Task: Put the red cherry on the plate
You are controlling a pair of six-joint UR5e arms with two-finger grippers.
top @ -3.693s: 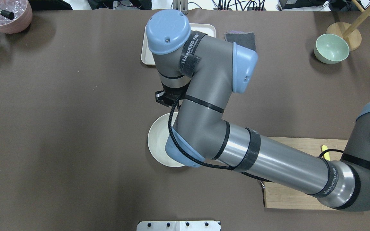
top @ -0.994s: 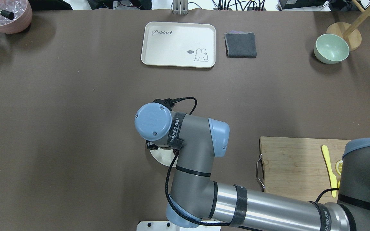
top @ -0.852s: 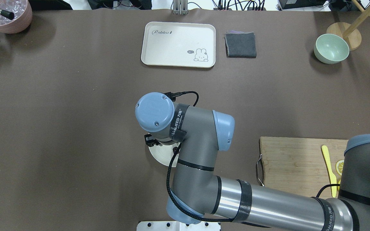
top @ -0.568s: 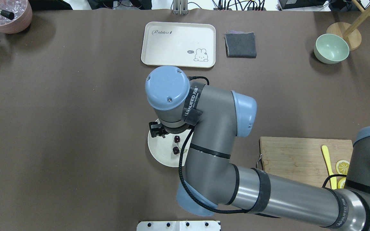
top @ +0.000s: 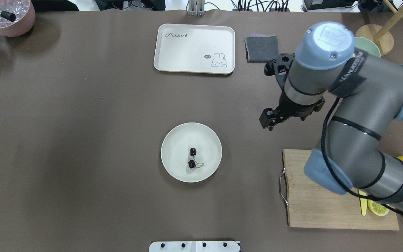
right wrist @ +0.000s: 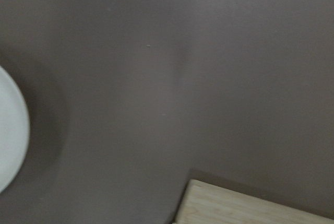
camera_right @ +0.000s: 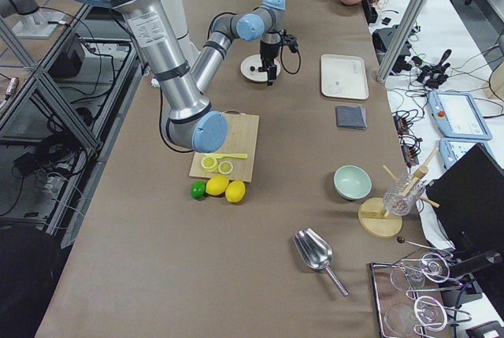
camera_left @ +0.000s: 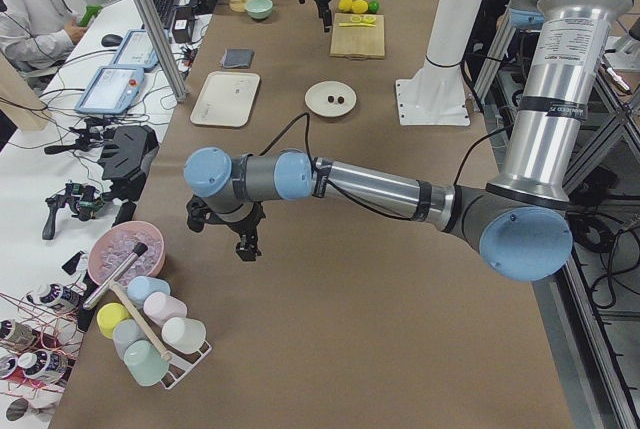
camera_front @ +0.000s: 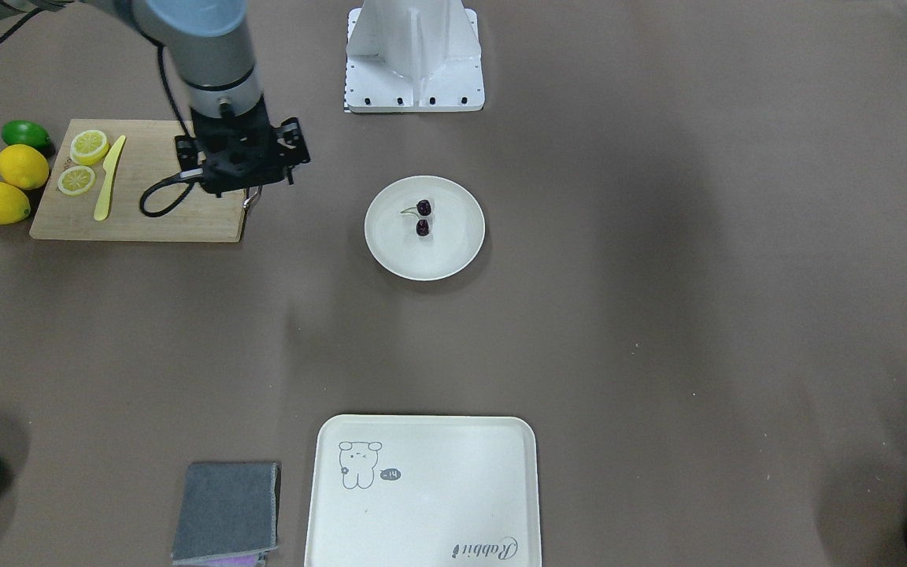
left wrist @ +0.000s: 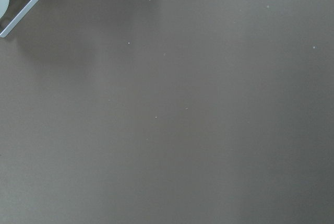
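The red cherry [top: 193, 151], two tiny dark fruits on one thin stem, lies near the middle of the round cream plate [top: 173, 140], free of any gripper. The front-facing view shows the same cherry [camera_front: 423, 207] on the plate [camera_front: 453, 244]. My right gripper [top: 271, 120] hangs well to the plate's right, above bare table near the cutting board's far corner; I cannot tell its state. My left gripper [camera_left: 245, 246] shows only in the exterior left view, far off near the cup rack, and I cannot tell its state.
A wooden cutting board [top: 320, 196] with lemon slices and a yellow knife lies right of the plate. Lemons [camera_front: 5, 201] and a lime sit beside it. The rabbit tray [top: 194, 49], grey cloth [top: 261, 49] and a pink bowl [top: 7, 15] line the far edge.
My right arm has moved off the plate and swung right toward the cutting board. The cherry, uncovered as the arm left, stays on the plate.
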